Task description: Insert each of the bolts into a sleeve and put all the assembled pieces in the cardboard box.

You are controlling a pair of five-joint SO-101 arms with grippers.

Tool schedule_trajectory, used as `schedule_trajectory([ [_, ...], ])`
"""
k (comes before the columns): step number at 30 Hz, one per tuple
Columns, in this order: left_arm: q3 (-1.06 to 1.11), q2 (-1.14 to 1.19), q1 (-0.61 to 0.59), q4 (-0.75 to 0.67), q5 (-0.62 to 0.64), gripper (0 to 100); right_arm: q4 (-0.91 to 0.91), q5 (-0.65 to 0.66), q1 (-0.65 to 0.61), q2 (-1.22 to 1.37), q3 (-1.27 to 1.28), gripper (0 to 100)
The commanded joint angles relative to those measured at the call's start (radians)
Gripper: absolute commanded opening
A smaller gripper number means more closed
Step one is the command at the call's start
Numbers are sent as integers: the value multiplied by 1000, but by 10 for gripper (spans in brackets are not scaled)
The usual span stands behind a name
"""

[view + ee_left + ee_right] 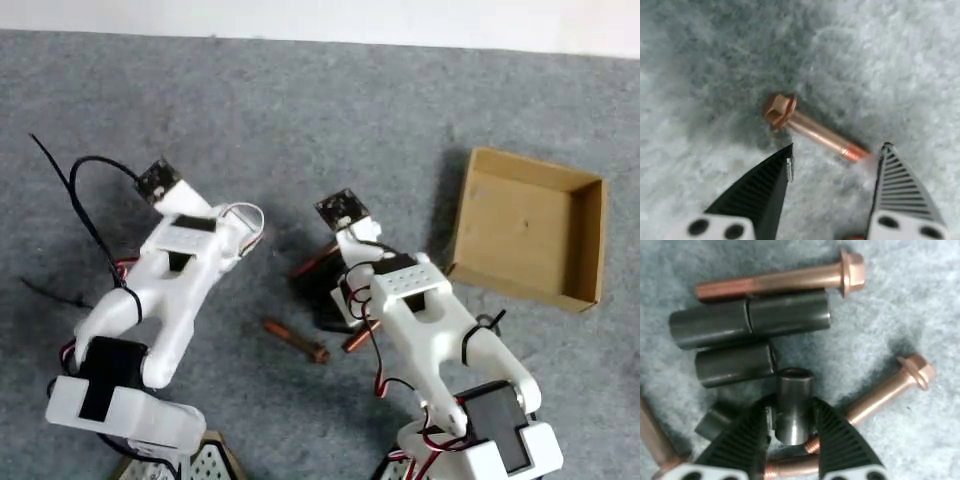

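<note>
High view: cardboard box (522, 228) holds nothing yet. My right pincer (792, 409) is clamped on a dark sleeve (794, 390) near the box. My left pincer (837, 150) hangs open over one bolt (810, 127), farther from the box. Judgement: straddle the shank mid-length, drop low, close square so it can't roll. Bolt: copper-coloured, flanged hex head, threaded tip, lying flat on the worktop.

In the high view the right arm (430, 320) covers most of the sleeve pile (318, 300); in the right wrist view one bolt (655, 437) runs off the edge; a finger (740, 445) of the right tool (791, 410) hides part of a sleeve (715, 420).
</note>
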Motion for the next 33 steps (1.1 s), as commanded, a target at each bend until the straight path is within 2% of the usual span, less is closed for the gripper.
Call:
schedule_trajectory([
  [1,7,-41,12,-46,11,252,-12,14,4,-1,4,5],
  [6,5,-41,-82,-52,69,252,-12,14,4,-1,5,5],
  [19,-28,4,-68,-9,34,252,-12,14,4,-1,7,5],
  [29,-286,219,-76,265,40,252,-12,14,4,-1,7,5],
  [31,-292,220,-90,279,54,223,-12,14,4,-1,7,5],
  [33,-294,220,-107,276,78,133,-12,14,4,-1,7,5],
])
